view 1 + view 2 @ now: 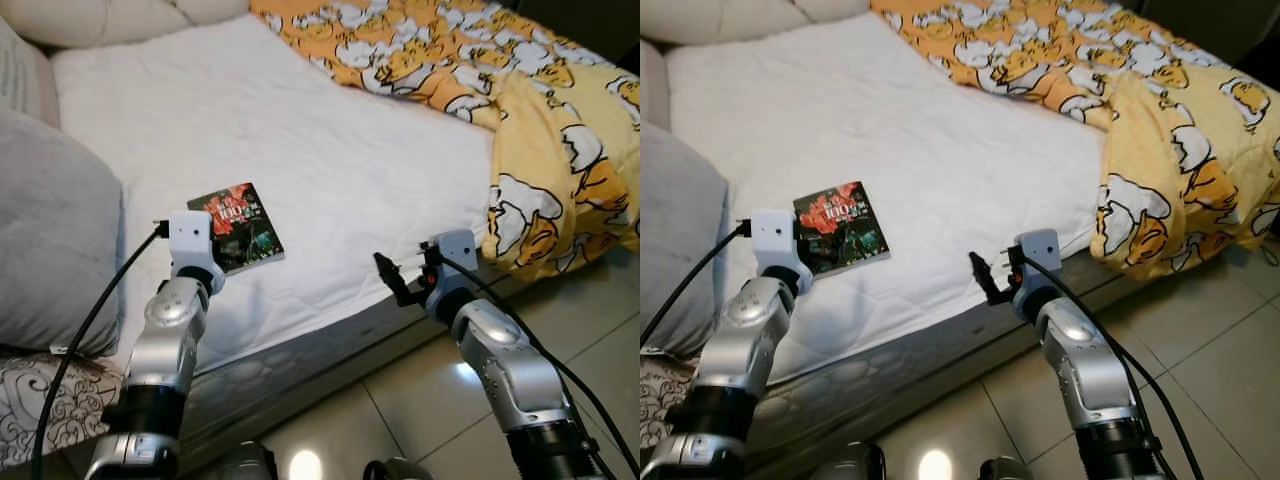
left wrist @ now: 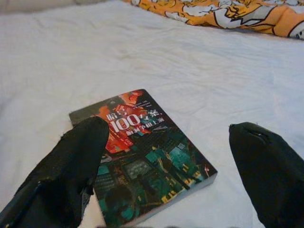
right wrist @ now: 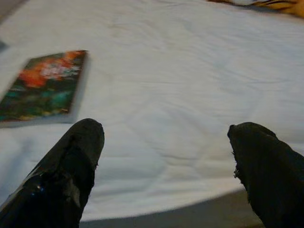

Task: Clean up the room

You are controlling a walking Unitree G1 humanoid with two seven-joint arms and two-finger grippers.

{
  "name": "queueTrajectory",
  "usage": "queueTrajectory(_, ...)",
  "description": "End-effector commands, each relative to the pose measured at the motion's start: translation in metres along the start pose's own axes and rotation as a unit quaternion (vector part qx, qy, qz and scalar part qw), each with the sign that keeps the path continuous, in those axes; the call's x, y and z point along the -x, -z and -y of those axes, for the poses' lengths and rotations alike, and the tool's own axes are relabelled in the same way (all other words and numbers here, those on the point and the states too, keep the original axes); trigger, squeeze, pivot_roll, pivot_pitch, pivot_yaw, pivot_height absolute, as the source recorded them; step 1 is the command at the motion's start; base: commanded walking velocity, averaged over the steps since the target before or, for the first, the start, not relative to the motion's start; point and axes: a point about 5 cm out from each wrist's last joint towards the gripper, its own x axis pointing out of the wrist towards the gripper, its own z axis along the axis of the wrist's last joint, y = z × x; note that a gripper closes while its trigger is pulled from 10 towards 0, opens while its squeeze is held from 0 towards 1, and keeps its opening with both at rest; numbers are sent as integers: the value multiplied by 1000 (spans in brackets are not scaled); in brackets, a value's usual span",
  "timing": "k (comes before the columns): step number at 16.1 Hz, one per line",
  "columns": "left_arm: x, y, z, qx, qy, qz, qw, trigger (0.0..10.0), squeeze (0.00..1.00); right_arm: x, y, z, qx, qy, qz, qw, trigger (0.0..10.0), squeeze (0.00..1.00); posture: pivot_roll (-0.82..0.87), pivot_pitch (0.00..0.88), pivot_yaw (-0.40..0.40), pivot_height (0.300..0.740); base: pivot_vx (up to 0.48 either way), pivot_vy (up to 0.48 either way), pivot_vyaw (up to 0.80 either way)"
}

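From the left eye view, a thin paperback book with a dark cover of red and teal artwork [image 1: 236,226] is lying flat on the white quilted mattress cover [image 1: 330,170], near the bed's front edge and just ahead of the silver left arm, whose left gripper [image 2: 171,190] is hiding behind its wrist block here; the right gripper [image 1: 396,279] is hovering at the mattress edge, well apart from the book, with an orange and yellow duvet printed with white cartoon figures [image 1: 540,120] bunching at the far right and a grey cushion [image 1: 50,240] sitting at the left. The right eye view is showing the same layout, the book [image 1: 840,228] resting square on the sheet beside the left wrist. In the left wrist view, the two black fingers [image 2: 71,175] are standing spread wide and released, straddling the book's near end without closing on it. In the right wrist view, that gripper's fingers [image 3: 71,166] are likewise parted and holding nothing, the book lying off to one side. The book is looking light and fairly stiff but glossy, so it is probably going to slip; pinching across one exposed edge, pressing slightly into the soft mattress, seems the best hold.
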Motion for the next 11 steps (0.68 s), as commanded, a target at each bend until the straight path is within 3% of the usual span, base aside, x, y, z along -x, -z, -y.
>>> queueTrajectory(1,3,0,5,-14,2,-3,1000,10000,1000,0,0,8,13,23,3,1000,10000,0,-58,0,7,740,0,-319,0)
queueTrajectory(3,16,9,0,-25,-24,-18,999,10000,1000,-1,4,15,-2,74,13,997,10000,0,-46,0,-10,740,0,-322,0)
queueTrajectory(4,20,12,-2,-18,-35,-26,999,10000,1000,-3,7,15,19,83,11,996,10000,0,-43,0,-16,740,0,-319,0)
queueTrajectory(7,22,13,-6,-15,-51,-28,998,10000,1000,-5,6,13,41,67,15,997,10000,0,-45,0,-25,740,0,-322,0)
queueTrajectory(11,26,13,-5,-14,-60,-34,998,10000,1000,-4,9,15,21,70,22,997,10000,0,-33,0,-30,740,0,-322,0)
